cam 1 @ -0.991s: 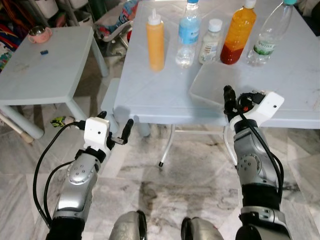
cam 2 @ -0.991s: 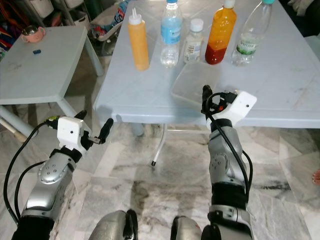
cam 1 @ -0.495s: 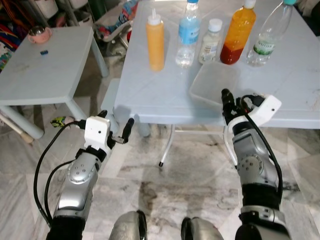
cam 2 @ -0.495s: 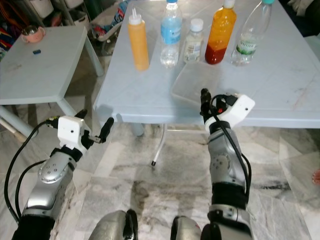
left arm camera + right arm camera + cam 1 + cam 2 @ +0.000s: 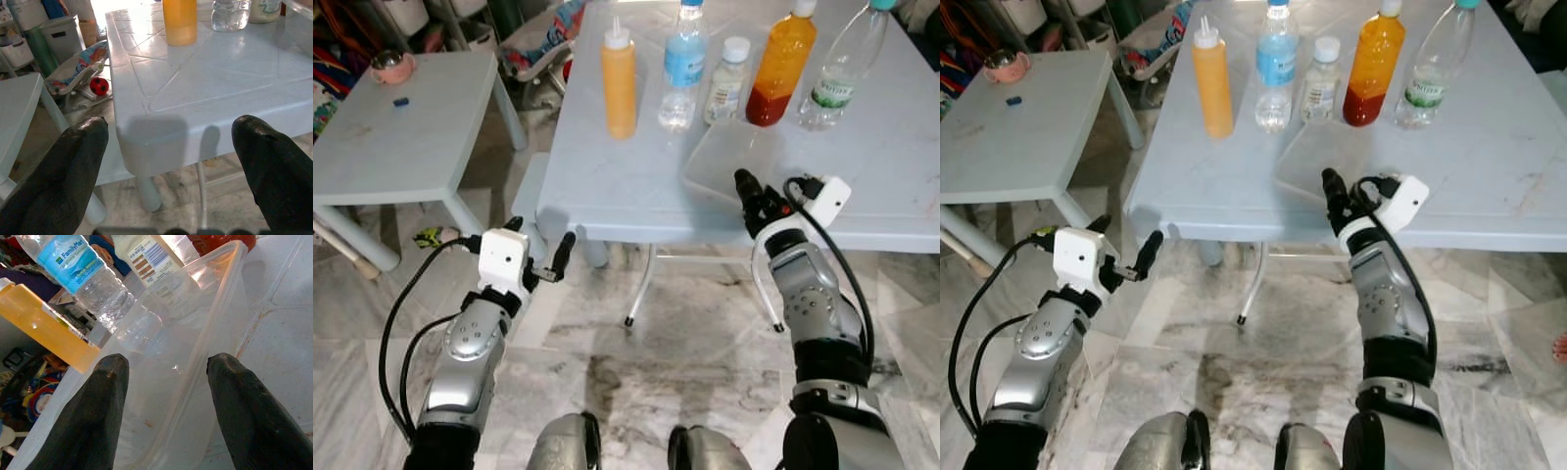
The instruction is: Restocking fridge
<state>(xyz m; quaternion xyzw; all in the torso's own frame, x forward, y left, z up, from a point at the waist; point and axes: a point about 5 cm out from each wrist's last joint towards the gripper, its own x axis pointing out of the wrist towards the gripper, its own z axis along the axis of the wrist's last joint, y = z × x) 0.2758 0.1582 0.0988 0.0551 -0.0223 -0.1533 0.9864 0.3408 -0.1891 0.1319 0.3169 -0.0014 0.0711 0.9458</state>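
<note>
Five bottles stand in a row at the back of the pale blue table: an orange squeeze bottle, a blue-labelled water bottle, a small white-capped bottle, an orange-red juice bottle and a clear green-labelled bottle. In front of them lies a clear plastic tray. My right gripper is over the tray's near edge; in its wrist view it is open, fingers either side of the tray wall. My left gripper is open, a little above the table top's height and before the table corner.
A lower pale table stands to the left with a pink bowl on it. Toys and bins crowd the floor behind. The table's white leg stands on marble floor between my arms.
My right gripper has moved forward and left and turned toward the clear tray. The left arm has stayed where it was.
</note>
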